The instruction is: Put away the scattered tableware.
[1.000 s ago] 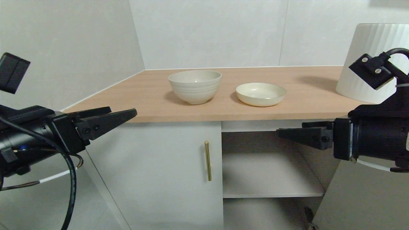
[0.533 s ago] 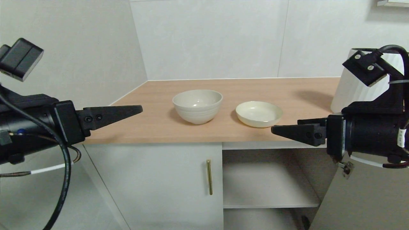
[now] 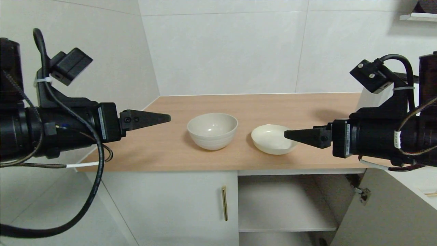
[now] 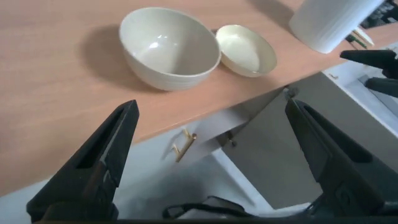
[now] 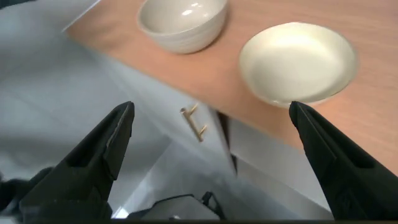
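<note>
On the wooden counter [image 3: 164, 153] stand a deep cream bowl [image 3: 212, 130] and, to its right, a shallow cream dish [image 3: 270, 138]. My left gripper [image 3: 164, 118] hovers at counter height left of the bowl, apart from it. The left wrist view shows this gripper [image 4: 211, 106] open and empty, with the bowl [image 4: 169, 46] and dish [image 4: 245, 50] beyond it. My right gripper [image 3: 290, 134] points at the dish's right rim from the right. In the right wrist view this gripper [image 5: 211, 109] is open and empty, near the dish [image 5: 297, 62] and bowl [image 5: 181, 22].
Below the counter, the left cabinet door with a brass handle [image 3: 224, 203] is closed. The right compartment is open, showing a white shelf [image 3: 286, 205], and its door [image 3: 375, 215] is swung out to the right. A white ribbed container [image 4: 329, 22] stands at the counter's right end.
The head camera has risen, so the counter sits lower in the picture. Both arms have kept about the same height and moved forward toward the bowl and dish.
</note>
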